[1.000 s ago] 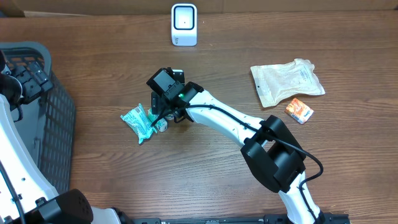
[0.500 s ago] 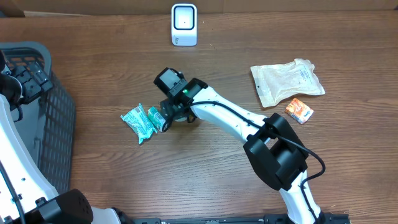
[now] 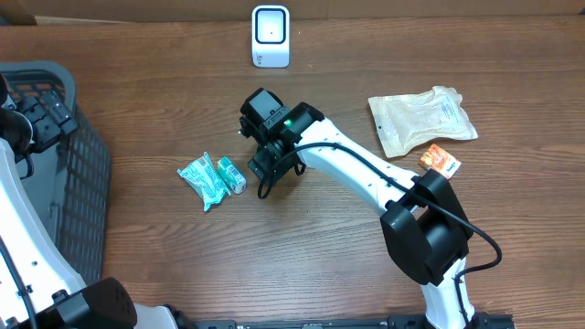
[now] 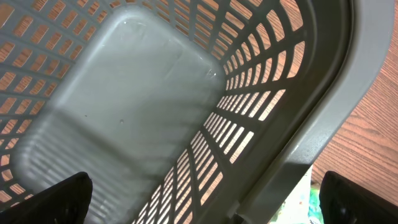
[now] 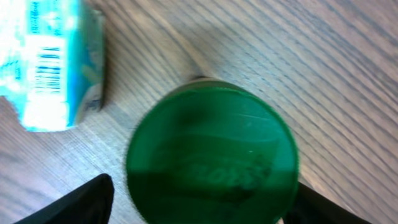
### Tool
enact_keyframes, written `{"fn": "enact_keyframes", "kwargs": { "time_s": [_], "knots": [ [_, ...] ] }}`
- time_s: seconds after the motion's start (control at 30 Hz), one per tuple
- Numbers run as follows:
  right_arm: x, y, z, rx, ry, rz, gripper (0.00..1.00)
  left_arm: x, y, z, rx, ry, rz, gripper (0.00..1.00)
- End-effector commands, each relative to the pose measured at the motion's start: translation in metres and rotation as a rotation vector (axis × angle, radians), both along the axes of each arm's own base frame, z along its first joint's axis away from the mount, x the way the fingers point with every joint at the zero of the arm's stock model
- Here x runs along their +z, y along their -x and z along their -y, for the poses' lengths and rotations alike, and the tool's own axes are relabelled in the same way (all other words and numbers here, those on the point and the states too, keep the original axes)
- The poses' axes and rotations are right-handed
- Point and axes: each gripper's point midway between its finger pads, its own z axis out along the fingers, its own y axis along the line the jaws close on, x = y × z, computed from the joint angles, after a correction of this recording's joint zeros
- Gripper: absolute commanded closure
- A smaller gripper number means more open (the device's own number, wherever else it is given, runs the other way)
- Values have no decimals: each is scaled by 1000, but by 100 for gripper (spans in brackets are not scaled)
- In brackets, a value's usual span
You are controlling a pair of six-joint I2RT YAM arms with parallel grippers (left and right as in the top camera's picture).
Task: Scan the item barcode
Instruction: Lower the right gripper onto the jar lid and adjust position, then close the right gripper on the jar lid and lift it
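Green cap (image 5: pixel 211 152) sits between the right claw's (image 5: pixel 199 202) spread fingers; left claw (image 4: pixel 202 199) gapes wide

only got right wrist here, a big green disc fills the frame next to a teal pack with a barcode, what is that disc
Observer: From overhead it is hidden under the right gripper; it is the green top of a separate item standing upright on the table, beside the teal packet.
Operator: ok where's the scanner from there
Observer: The white scanner stands at the far edge of the table, well beyond that item.
Operator: left arm in the way?
Observer: No, the left gripper hangs open over the grey basket at the table's left side.
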Motion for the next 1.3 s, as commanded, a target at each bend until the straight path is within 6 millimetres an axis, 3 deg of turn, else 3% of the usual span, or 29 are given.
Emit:
{"fn": "enact_keyframes", "kwargs": {
  "time_s": [0.0, 0.2, 0.43, 0.67, 1.27],
  "knots": [
    [26, 4, -20, 88, -123, -7, 0, 1, -1, -1, 7, 2, 6, 0],
    [30, 5, -33, 112, -190, -15, 0, 1, -1, -1, 7, 2, 5, 0],
    [25, -3, -31, 154, -161, 32, 0, 1, -1, -1, 7, 2, 6, 1],
    [9, 4, -25, 224, -128, 28, 0, 1, -1, -1, 7, 2, 6, 1],
    [15, -19, -32, 299, -158, 133, 7, 1, -1, -1, 7, 2, 6, 0]
  ]
}}
